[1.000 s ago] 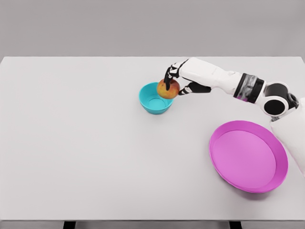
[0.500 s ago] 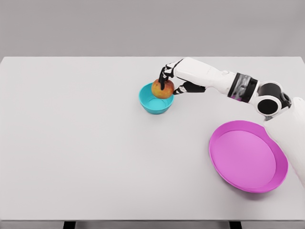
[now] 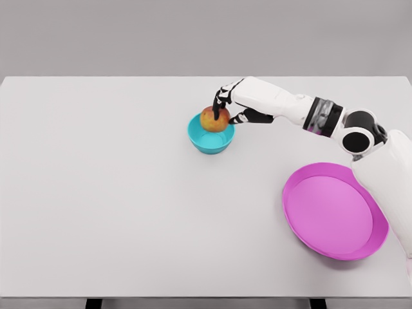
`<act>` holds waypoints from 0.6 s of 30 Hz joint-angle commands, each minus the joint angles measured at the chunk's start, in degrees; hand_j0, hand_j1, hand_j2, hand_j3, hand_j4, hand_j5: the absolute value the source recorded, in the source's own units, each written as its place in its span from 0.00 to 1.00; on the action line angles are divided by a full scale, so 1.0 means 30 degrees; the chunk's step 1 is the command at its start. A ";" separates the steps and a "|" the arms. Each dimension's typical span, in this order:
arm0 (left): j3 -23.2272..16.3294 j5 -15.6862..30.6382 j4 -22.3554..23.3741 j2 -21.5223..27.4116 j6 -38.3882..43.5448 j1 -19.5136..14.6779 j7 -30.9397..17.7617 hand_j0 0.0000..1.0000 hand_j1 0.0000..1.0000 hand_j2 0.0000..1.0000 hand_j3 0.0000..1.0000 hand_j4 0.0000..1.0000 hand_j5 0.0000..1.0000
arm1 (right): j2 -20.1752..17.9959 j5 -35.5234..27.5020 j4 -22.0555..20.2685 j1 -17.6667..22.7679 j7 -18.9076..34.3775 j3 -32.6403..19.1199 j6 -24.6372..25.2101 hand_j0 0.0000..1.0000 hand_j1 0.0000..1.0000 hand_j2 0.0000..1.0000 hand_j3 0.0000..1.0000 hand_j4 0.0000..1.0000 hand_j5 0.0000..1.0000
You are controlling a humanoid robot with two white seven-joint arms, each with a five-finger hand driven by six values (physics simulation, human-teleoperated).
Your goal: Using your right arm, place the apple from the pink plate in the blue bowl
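Bare table (image 3: 103,193) surrounds the blue bowl (image 3: 205,143); the pink plate (image 3: 335,212) seemingly lies well apart.

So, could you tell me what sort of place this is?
Probably a simulated tabletop test scene: a plain white table against blank grey, holding only a round pink plate and small blue bowl, with flat rendered lighting.

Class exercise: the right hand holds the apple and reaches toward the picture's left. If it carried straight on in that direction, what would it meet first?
Probably nothing. The right hand holds the apple above the blue bowl; beyond lies only bare table. Height is hard to judge from one view.
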 commanded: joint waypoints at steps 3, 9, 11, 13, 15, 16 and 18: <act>0.0000 0.0002 -0.0002 0.0001 -0.0001 0.0000 -0.0004 1.00 1.00 1.00 1.00 1.00 1.00 | 0.0039 -0.0101 0.0144 0.0000 0.0013 -0.0014 0.0049 0.39 0.39 0.39 0.39 0.39 0.39; 0.0000 0.0002 -0.0002 0.0001 -0.0001 0.0000 -0.0004 1.00 1.00 1.00 1.00 1.00 1.00 | 0.0508 -0.0043 0.0554 -0.0264 -0.0016 -0.0014 0.0049 1.00 1.00 1.00 1.00 1.00 1.00; 0.0000 0.0002 -0.0002 0.0001 -0.0001 0.0000 -0.0004 1.00 1.00 1.00 1.00 1.00 1.00 | 0.0478 -0.0043 0.0525 -0.0264 -0.0016 -0.0014 0.0049 1.00 1.00 1.00 1.00 1.00 1.00; 0.0000 0.0002 -0.0002 0.0001 -0.0001 0.0000 -0.0004 1.00 1.00 1.00 1.00 1.00 1.00 | 0.0478 -0.0043 0.0525 -0.0264 -0.0016 -0.0014 0.0049 1.00 1.00 1.00 1.00 1.00 1.00; 0.0000 0.0002 -0.0002 0.0001 -0.0001 0.0000 -0.0004 1.00 1.00 1.00 1.00 1.00 1.00 | 0.0391 -0.0043 0.0466 -0.0264 -0.0016 -0.0043 0.0049 1.00 1.00 1.00 1.00 1.00 1.00; 0.0000 0.0002 -0.0002 0.0001 -0.0001 0.0000 -0.0004 1.00 1.00 1.00 1.00 1.00 1.00 | 0.0361 -0.0043 0.0466 -0.0264 -0.0016 -0.0043 0.0049 1.00 1.00 1.00 1.00 1.00 1.00; 0.0000 0.0002 -0.0002 0.0001 -0.0001 0.0000 -0.0004 1.00 1.00 1.00 1.00 1.00 1.00 | 0.0273 -0.0043 0.0437 -0.0293 -0.0016 -0.0102 0.0049 1.00 1.00 1.00 1.00 1.00 1.00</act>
